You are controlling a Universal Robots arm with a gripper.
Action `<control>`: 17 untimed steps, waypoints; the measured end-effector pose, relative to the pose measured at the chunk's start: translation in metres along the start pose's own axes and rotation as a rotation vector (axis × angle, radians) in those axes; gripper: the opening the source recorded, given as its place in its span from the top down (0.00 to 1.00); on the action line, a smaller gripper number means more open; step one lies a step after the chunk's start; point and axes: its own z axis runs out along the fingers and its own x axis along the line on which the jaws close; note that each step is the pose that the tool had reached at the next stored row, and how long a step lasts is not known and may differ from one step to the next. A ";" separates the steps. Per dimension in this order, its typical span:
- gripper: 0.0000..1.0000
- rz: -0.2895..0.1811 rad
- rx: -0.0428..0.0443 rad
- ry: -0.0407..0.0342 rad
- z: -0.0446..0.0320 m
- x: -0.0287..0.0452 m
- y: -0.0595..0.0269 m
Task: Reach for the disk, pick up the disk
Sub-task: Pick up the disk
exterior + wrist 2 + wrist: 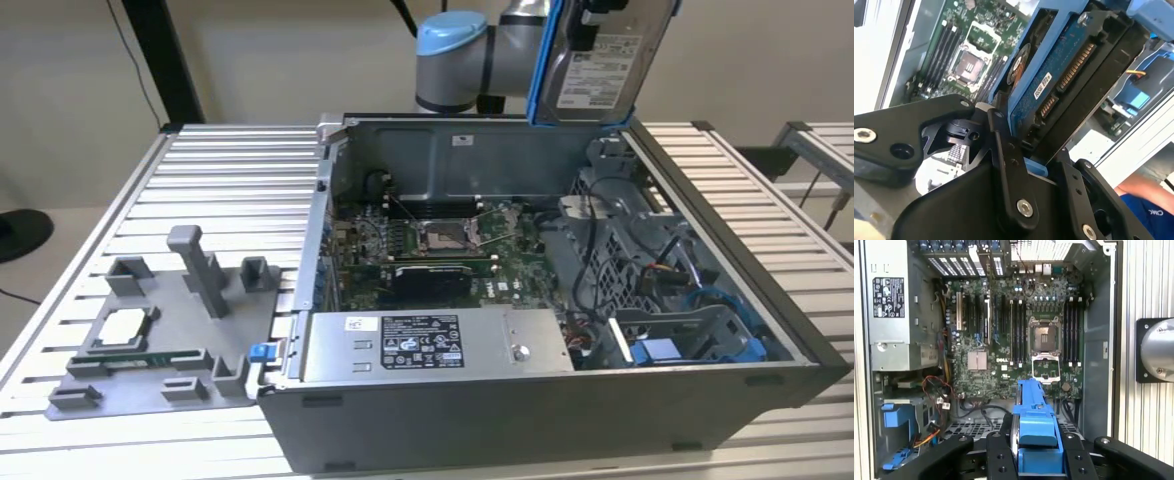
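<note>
The disk (603,62) hangs in the air above the back right corner of the open computer case (534,400), white label facing the camera, a blue caddy rail along its edge. In the second wrist view the disk (1054,82) shows its blue circuit-board side and connector, and my gripper (1036,160) is shut on it, black fingers (1004,150) pressing its two faces. The first wrist view looks along the disk's blue rail (1034,415) held in my gripper (1036,457), well above the motherboard (1019,330).
Inside the case lie the motherboard (434,245), a grey power supply box (427,345) with a sticker, and a blue drive bay (681,345). A grey fixture (160,320) holding a small silver chip sits on the slatted table at the exterior view's left. A blue sleeve (1144,200) shows beside the case.
</note>
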 end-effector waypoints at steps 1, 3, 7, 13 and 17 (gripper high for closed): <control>1.00 0.000 0.0000 -0.0001 0.0000 -0.0001 -0.0038; 1.00 0.000 0.0000 -0.0001 -0.0002 -0.0004 -0.0112; 1.00 0.000 0.0000 0.0000 -0.0006 -0.0009 -0.0261; 1.00 0.000 0.0001 -0.0002 -0.0009 -0.0016 -0.0458; 1.00 0.000 0.0000 0.0001 -0.0010 -0.0017 -0.0467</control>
